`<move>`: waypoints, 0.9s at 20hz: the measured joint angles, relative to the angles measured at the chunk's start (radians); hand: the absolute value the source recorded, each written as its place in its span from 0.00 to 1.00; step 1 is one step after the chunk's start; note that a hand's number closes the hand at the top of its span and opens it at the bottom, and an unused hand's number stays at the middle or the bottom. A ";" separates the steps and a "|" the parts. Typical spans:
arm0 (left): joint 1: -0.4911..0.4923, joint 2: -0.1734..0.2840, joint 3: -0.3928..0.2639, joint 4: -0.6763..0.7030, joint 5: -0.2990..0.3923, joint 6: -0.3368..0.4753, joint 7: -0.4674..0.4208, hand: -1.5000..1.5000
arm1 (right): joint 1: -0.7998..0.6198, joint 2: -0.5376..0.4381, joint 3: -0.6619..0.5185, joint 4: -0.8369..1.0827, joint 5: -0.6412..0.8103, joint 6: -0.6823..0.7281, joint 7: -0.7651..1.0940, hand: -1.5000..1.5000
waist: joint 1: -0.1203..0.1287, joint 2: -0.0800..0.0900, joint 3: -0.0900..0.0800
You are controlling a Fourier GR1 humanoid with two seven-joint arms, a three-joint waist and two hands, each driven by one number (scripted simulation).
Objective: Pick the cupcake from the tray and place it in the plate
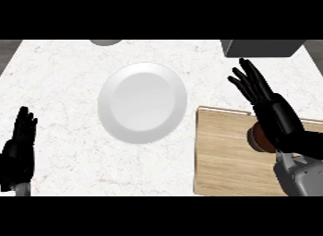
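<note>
Black fingers of our right hand (277, 113) stretch straight above the cupcake (257, 139) on the tray (225, 166), holding nothing; our left hand (18, 150) rests open.

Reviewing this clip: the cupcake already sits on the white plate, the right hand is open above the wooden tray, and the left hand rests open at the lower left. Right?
Not quite. In the head view the white plate holds nothing; the cupcake is on the wooden tray, partly hidden under the right hand. The rest stands: that hand is open above the tray, and the left hand rests open at the lower left.
</note>
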 measured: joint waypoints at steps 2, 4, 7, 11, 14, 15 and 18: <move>-0.021 0.008 -0.010 -0.011 -0.002 -0.022 0.002 0.50 | 0.005 -0.007 0.034 -0.025 -0.018 0.068 -0.022 1.00 | 0.005 0.003 0.007; -0.067 0.027 -0.030 -0.034 -0.008 -0.051 0.012 0.50 | -0.012 -0.009 0.108 -0.061 -0.047 0.171 -0.042 1.00 | 0.010 0.003 0.012; -0.125 0.056 -0.062 -0.067 -0.016 -0.102 0.022 0.50 | -0.079 -0.053 0.202 -0.123 -0.011 0.303 -0.065 1.00 | 0.009 -0.014 0.013; -0.182 0.090 -0.077 -0.097 0.003 -0.166 0.067 0.50 | -0.063 -0.182 0.270 -0.171 0.230 0.333 -0.160 0.00 | -0.014 -0.014 0.016; -0.213 0.113 -0.079 -0.128 0.022 -0.204 0.107 0.50 | 0.090 -0.197 0.295 -0.139 0.246 0.323 -0.310 0.00 | -0.010 -0.002 0.019; -0.226 0.119 -0.077 -0.130 0.028 -0.216 0.115 0.50 | 0.130 -0.194 0.294 -0.121 0.237 0.322 -0.363 0.00 | -0.009 0.000 0.019; -0.266 0.130 -0.068 -0.134 0.046 -0.243 0.150 0.50 | 0.220 -0.203 0.267 -0.073 0.193 0.346 -0.521 0.00 | -0.003 0.005 0.019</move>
